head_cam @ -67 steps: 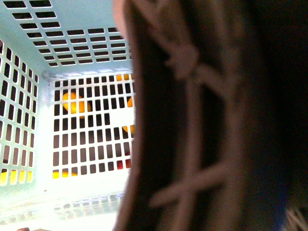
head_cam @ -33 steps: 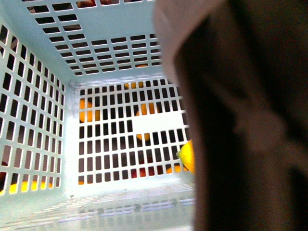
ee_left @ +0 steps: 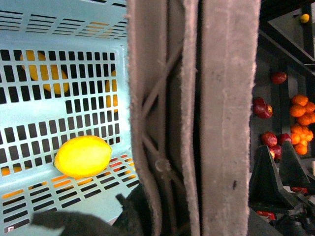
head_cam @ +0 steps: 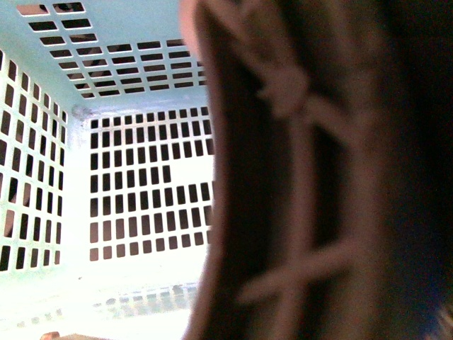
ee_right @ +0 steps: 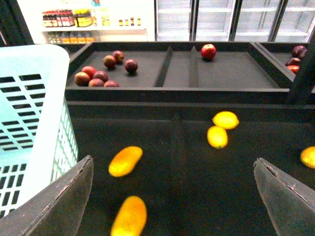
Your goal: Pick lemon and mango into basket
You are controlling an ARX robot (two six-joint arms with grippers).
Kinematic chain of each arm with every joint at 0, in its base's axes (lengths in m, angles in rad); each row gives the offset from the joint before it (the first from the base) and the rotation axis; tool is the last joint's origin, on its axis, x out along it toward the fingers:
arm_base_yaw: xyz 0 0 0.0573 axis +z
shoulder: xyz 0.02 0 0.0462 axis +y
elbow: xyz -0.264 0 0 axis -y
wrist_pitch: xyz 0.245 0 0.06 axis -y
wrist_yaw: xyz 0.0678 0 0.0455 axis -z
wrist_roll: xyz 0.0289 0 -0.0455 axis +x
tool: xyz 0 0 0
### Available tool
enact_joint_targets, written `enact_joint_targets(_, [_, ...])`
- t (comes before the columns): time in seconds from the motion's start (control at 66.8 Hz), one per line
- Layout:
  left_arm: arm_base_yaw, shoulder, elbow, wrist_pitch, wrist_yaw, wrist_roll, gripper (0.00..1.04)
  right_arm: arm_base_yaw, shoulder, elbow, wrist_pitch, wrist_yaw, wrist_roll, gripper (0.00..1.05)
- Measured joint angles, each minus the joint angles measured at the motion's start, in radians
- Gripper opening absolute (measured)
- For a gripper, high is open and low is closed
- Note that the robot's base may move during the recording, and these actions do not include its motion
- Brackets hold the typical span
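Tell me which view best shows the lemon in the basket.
Left wrist view: the lemon shows whole and sharp inside the basket. Front view shows only its walls and handle; right wrist view, only its outer wall.

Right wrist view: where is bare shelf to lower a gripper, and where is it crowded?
Bare black shelf lies between the golden elongated mangoes and the pale yellow oval lemons. Crowded: the round red apples clustered in the rear tray, toward the light teal slotted plastic basket.

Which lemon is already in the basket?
The lemon in the left wrist view lies inside the teal basket; the other three lemons sit outside on the dark shelf.
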Motion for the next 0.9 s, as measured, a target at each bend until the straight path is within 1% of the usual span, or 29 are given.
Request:
enact_joint_targets(0.24, [0.0,0.0,0.001,0.0,0.002,0.002,0.15,0.0,0.0,0.0,0.0,-0.002,0.0,0.96])
enact_joint_targets(0.419, [0.015,-0.003,0.001,0.0,-0.027,0.0,0.15,0.001,0.0,0.0,-0.001,-0.006,0.0,0.96])
enact_joint_targets(0.449, [0.015,-0.003,0.001,0.0,-0.03,0.002,0.15,0.011,0.008,0.01,-0.036,0.038,0.027,0.96])
enact_joint_targets(0.464, [0.015,-0.003,0.001,0.0,-0.031,0.005,0.15,0.021,0.014,0.023,-0.079,0.08,0.048,0.96])
enact_joint_targets(0.479, [0.014,-0.003,0.001,0.0,-0.031,0.007,0.15,0.037,0.026,0.058,-0.18,0.162,0.092,0.96])
enact_joint_targets(0.494, [0.014,-0.003,0.001,0.0,-0.031,0.01,0.15,0.045,0.034,0.078,-0.232,0.201,0.103,0.96])
enact_joint_targets(0.509, [0.014,-0.003,0.001,0.0,-0.029,0.012,0.15,0.048,0.043,0.099,-0.282,0.237,0.144,0.96])
enact_joint_targets(0.524, [0.014,-0.003,0.001,0.0,-0.029,0.013,0.15,0.05,0.053,0.118,-0.33,0.255,0.157,0.96])
enact_joint_targets(0.539, [0.014,-0.003,0.001,0.0,-0.027,0.013,0.15,0.046,0.073,0.155,-0.42,0.339,0.208,0.96])
enact_joint_targets(0.584, [0.012,-0.003,0.001,0.0,-0.02,0.01,0.15,0.031,0.107,0.198,-0.529,0.411,0.284,0.96])
enact_joint_targets(0.614, [0.009,-0.003,0.001,0.0,-0.016,0.008,0.15,0.006,0.135,0.22,-0.602,0.431,0.352,0.96])
enact_joint_targets(0.659, [0.007,-0.003,0.001,0.0,-0.008,0.008,0.15,-0.027,0.162,0.223,-0.633,0.422,0.385,0.96])
enact_joint_targets(0.704, [0.007,-0.002,0.001,0.0,-0.005,0.008,0.15,-0.062,0.194,0.22,-0.627,0.396,0.412,0.96])
enact_joint_targets(0.719, [0.007,-0.002,0.001,0.0,-0.005,0.005,0.15,-0.085,0.218,0.22,-0.612,0.369,0.42,0.96])
enact_joint_targets(0.794, [0.006,-0.002,0.001,0.0,-0.001,0.002,0.15,-0.146,0.292,0.223,-0.552,0.291,0.427,0.96])
enact_joint_targets(0.809, [0.005,-0.002,0.001,0.0,-0.001,0.003,0.15,-0.169,0.325,0.226,-0.523,0.264,0.426,0.96])
enact_joint_targets(0.898, [0.001,-0.002,0.001,0.0,0.006,0.004,0.15,-0.245,0.468,0.244,-0.41,0.161,0.407,0.96])
